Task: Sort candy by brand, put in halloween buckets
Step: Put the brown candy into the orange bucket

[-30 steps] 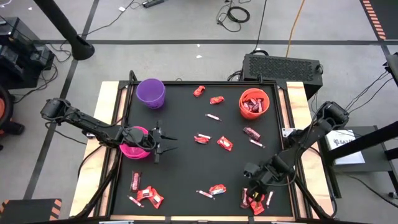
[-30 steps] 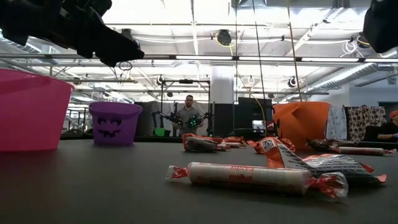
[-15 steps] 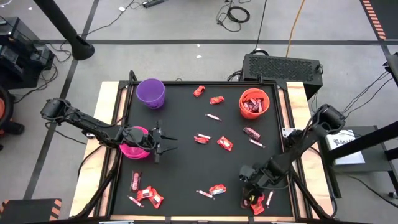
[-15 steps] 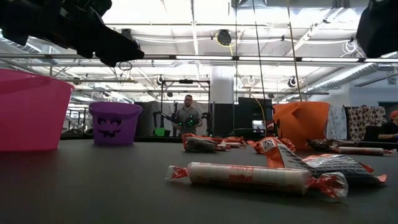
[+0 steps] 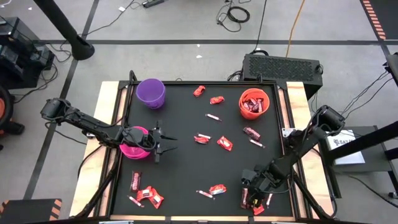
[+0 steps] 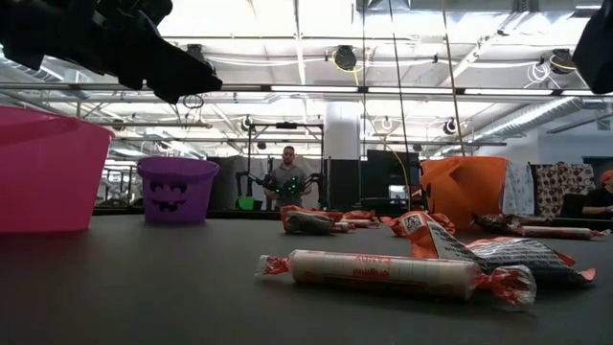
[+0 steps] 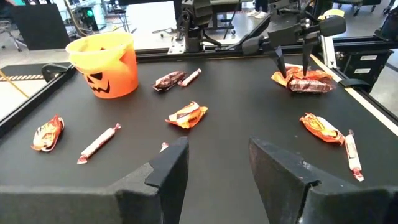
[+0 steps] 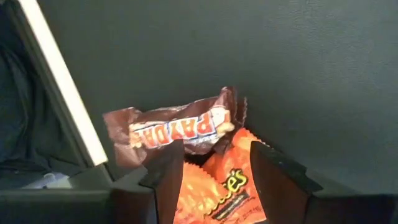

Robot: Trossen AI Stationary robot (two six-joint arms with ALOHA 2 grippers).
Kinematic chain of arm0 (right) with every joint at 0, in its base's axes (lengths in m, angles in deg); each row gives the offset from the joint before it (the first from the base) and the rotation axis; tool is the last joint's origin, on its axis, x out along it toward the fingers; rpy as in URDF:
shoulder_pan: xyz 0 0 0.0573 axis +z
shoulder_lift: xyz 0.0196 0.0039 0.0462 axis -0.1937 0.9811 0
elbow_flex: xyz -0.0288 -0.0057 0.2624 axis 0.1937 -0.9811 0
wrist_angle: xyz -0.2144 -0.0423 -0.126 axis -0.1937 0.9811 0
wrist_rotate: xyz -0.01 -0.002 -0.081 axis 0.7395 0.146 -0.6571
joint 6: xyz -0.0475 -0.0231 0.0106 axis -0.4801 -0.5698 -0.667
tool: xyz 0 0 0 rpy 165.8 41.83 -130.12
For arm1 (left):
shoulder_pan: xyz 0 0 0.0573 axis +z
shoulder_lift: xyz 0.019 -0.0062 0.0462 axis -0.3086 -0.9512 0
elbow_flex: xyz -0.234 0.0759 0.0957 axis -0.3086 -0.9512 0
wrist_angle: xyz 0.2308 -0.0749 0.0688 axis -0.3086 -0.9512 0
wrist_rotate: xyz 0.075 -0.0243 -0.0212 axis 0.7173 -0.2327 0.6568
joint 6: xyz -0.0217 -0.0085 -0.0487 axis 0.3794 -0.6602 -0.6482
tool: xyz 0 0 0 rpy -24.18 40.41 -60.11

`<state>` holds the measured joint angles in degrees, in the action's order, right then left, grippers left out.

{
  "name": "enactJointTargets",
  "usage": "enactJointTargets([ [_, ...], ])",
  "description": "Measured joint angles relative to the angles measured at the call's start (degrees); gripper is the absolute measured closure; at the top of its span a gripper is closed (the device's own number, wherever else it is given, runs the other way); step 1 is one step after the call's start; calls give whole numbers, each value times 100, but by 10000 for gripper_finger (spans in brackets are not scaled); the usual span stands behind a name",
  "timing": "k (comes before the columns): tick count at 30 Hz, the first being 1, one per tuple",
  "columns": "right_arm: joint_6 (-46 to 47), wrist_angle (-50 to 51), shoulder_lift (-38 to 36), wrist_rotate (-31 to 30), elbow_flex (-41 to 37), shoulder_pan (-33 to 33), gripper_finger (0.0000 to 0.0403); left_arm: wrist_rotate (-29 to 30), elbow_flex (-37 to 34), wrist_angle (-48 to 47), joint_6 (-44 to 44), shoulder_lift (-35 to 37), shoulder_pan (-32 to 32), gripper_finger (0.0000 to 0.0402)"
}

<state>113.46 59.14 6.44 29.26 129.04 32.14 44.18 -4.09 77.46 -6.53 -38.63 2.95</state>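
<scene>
Right gripper (image 8: pixel 211 180) open, empty, over the orange packet (image 8: pixel 221 190) beside the brown bar (image 8: pixel 174 132) near tabletop (image 5: pixel 186 162) corner. Centre on one wrapper only. Left gripper (image 5: pixel 166 144) open by pink bucket (image 5: pixel 127 150).

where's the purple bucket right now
In the high view the purple bucket stands at the table's far left corner, beyond the pink bucket where the left gripper hovers, and across from the orange bucket.

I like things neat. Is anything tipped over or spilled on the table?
Nothing is tipped over. The purple bucket, pink bucket and orange bucket all stand upright. Candy lies scattered over the table, simply waiting to be sorted.
</scene>
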Motion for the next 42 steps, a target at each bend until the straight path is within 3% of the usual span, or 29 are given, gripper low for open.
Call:
enactJointTargets([
  [11,-81,-210,452,187,13,-7,238,-2,0,0,-39,1,0,226],
  [15,-160,-217,439,190,11,-7,286,-2,0,2,-42,1,0,226],
  [20,-413,-249,432,187,11,-12,383,-2,0,2,-42,0,0,226],
  [29,-1402,429,194,50,358,-385,400,-2,0,4,-37,2,0,226],
  [34,-2306,1624,-244,-975,930,-881,402,-2,0,9,-33,2,0,226],
  [38,-2926,2913,-532,-2735,1637,-1344,402,-2,0,11,49,0,0,226],
  [42,-2902,4597,-657,-4573,2310,-1936,402,-1,0,12,70,0,0,226],
])
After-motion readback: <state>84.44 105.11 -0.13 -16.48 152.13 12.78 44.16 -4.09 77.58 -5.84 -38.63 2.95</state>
